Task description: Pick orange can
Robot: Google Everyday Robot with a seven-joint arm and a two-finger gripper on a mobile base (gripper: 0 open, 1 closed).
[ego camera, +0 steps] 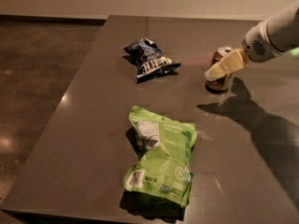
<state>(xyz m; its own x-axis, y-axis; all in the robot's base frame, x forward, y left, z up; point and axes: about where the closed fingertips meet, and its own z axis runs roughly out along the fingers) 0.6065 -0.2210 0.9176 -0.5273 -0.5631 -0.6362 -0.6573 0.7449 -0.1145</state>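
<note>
The orange can (218,56) stands upright on the dark table (93,125), right of centre toward the far side. Its silver top and its lower edge show; its middle is hidden. My gripper (218,69) comes in from the upper right on a white arm (275,31). Its cream-coloured end lies across the front of the can at mid height, so it is at the can. I cannot tell whether it holds the can.
A dark blue chip bag (149,59) lies left of the can. A green chip bag (161,160) lies near the table's front edge. The table's left edge drops to a brown floor (32,78). The arm's shadow falls on the table's right part.
</note>
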